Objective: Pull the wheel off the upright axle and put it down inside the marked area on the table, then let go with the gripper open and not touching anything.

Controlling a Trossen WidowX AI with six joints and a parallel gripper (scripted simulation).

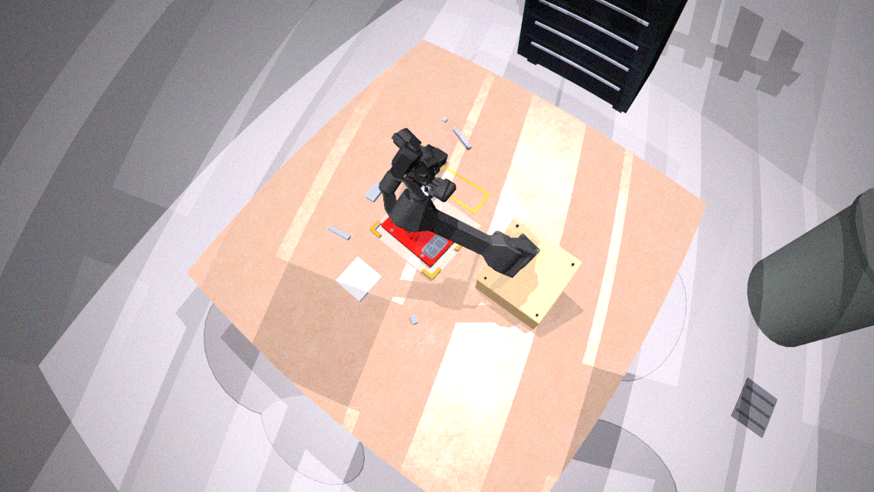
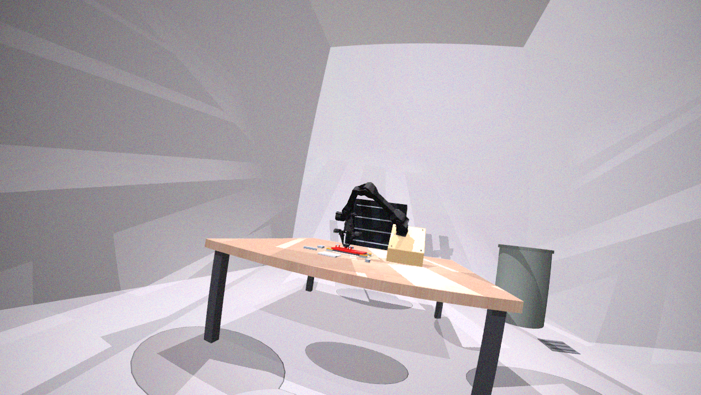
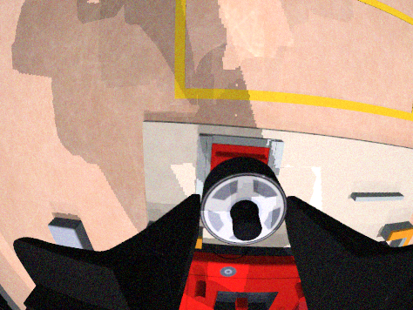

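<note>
The wheel (image 3: 218, 202) has a black tyre and a silver spoked face. It sits on the upright axle (image 3: 246, 219), whose black top shows through the hub, above a red base (image 3: 241, 152). My gripper (image 3: 243, 204) (image 2: 346, 245) points down, with one fingertip against each side of the wheel; it is shut on the wheel. In the top view the arm hides most of the wheel. The marked area, a yellow outline (image 1: 482, 203) (image 3: 179, 52), lies just beyond the pale base plate (image 3: 170, 135) and has nothing in it that I can see.
A red board (image 1: 403, 237) (image 3: 261, 263) lies beside the axle, between orange corner brackets (image 1: 431, 274). A white plate (image 1: 358, 278) and small grey bars (image 1: 461, 138) lie around. The arm stands on a yellow block (image 1: 559, 275) (image 2: 404, 257).
</note>
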